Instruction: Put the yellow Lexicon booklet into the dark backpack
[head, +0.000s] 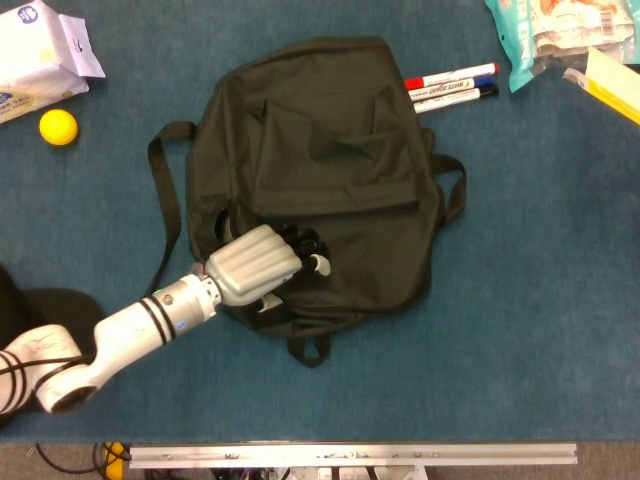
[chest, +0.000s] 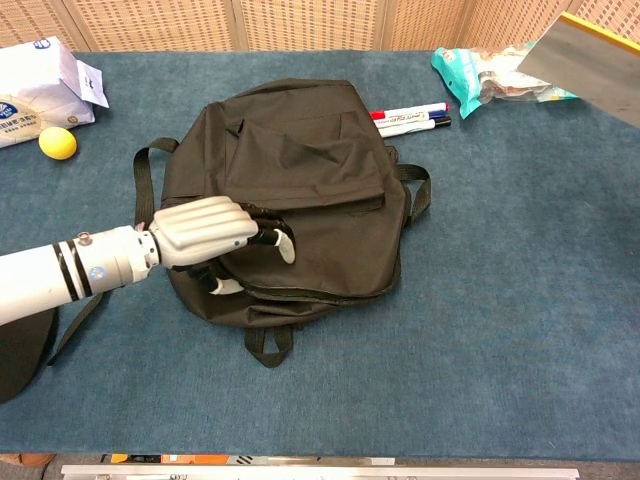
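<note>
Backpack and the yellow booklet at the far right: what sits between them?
In the head view, three markers lie just right of the backpack, then a snack bag beside the booklet. The rest is bare blue tabletop.

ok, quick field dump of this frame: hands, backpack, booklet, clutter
left hand: over the lower front of the backpack, fingers curled; grip unclear
right hand: not in view
backpack: lying flat on the blue table, looks unzipped
booklet: yellow, at the right frame edge, not in the bag
clutter: markers, yellow ball, tissue pack
</note>
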